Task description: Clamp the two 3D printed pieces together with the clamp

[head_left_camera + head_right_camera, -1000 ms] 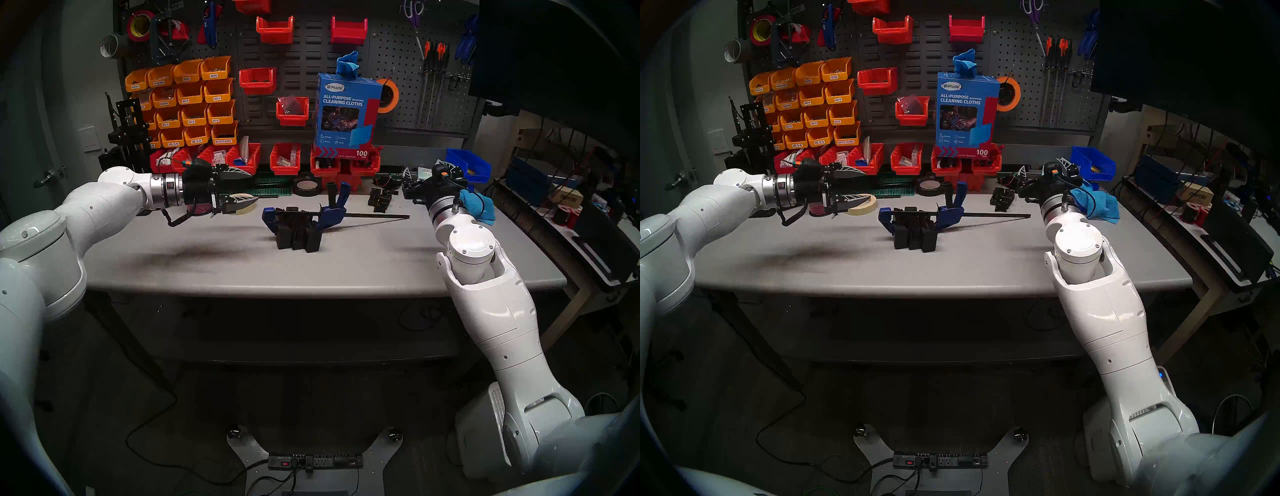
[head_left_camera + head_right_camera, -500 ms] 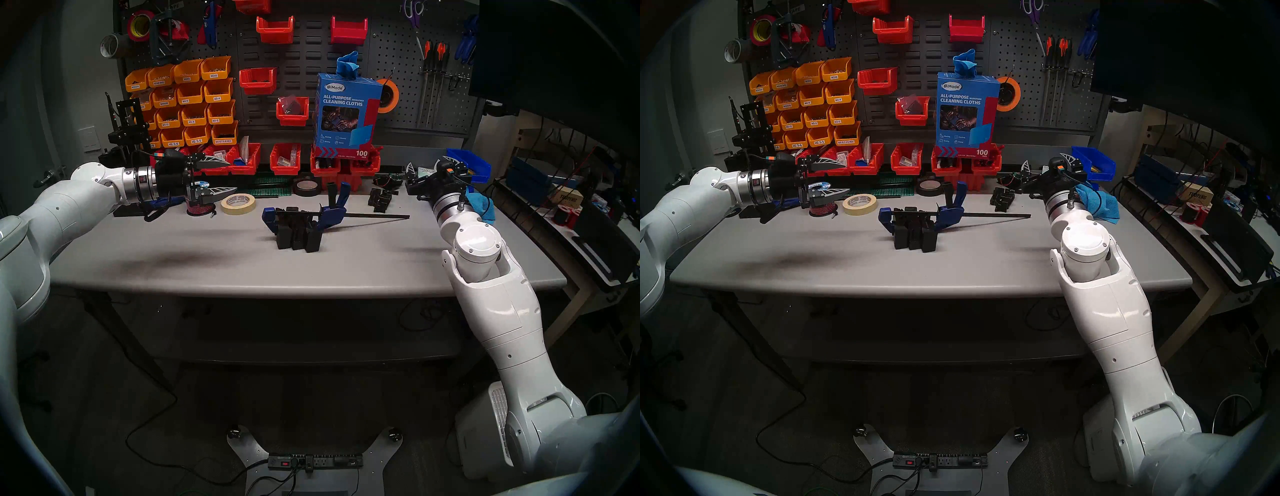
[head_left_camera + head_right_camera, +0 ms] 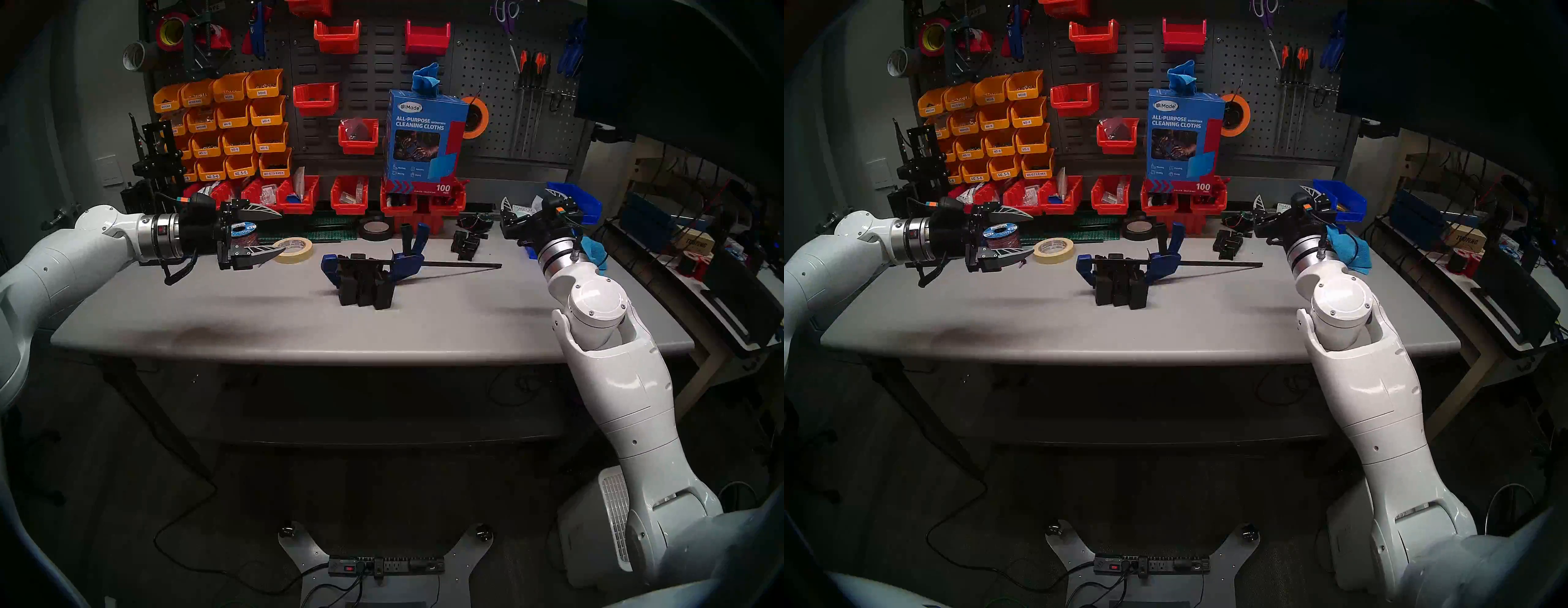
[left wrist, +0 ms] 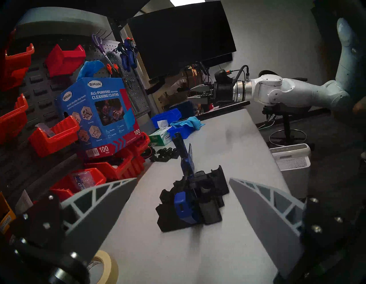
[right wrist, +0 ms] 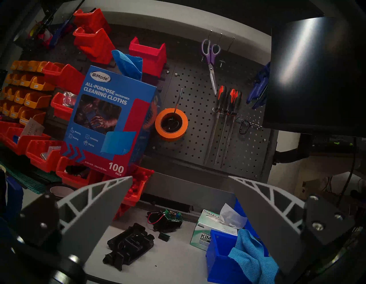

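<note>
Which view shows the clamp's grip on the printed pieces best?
Head stereo left: the clamp is side-on, both blue jaws bracketing the printed pieces. Head stereo right shows nearly the same. Left wrist sees it end-on, near jaw in front of the far one. Right wrist misses it.

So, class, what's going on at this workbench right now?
Neither arm is handling anything. The clamp sits mid-table with its blue jaws either side of the two black printed pieces. The left gripper and right gripper are both open and empty, held well clear at opposite ends of the table.
</note>
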